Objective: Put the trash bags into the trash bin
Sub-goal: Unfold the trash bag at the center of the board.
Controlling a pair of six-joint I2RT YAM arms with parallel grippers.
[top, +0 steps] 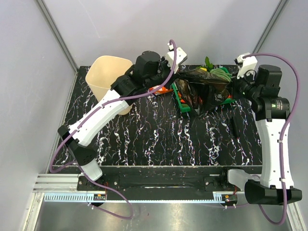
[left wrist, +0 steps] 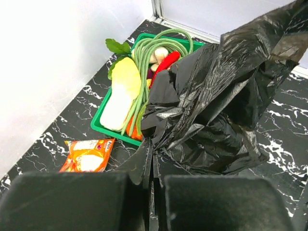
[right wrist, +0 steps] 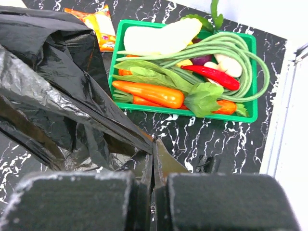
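Overhead and wrist views of a large, thin, glossy black plastic trash bag (top: 204, 83) strung as a crinkled sheet between the left fingers (left wrist: 137, 192) and the right fingers (right wrist: 134, 192), above the black, white-veined bench (top: 159, 139). Both pairs pressed together on a thin fold of the film, one at each end of the bag. Probably gripped at two ends to keep the floppy sheet off the bench and under control for carrying. Not yet inside the tall cream plastic trash bin (top: 98, 72), standing open-mouthed near the left fingers, on the side away from the bag. Judged as lifted, with the transfer to come.

Overhead view only: bin, both arms, and the full span of the bag between the fingers.

Left wrist view: pinch at close range, with the bag billowing ahead of the fingers. Beyond and beside it, a green rectangular plastic tray (left wrist: 98, 123) and a flat orange snack wrapper (left wrist: 87, 155), both partly hidden from above.

Right wrist view: the same tray ahead of the fingers, filled with vegetables (right wrist: 149, 94), with the bag hanging to one side. Bin not identifiable in either wrist view.
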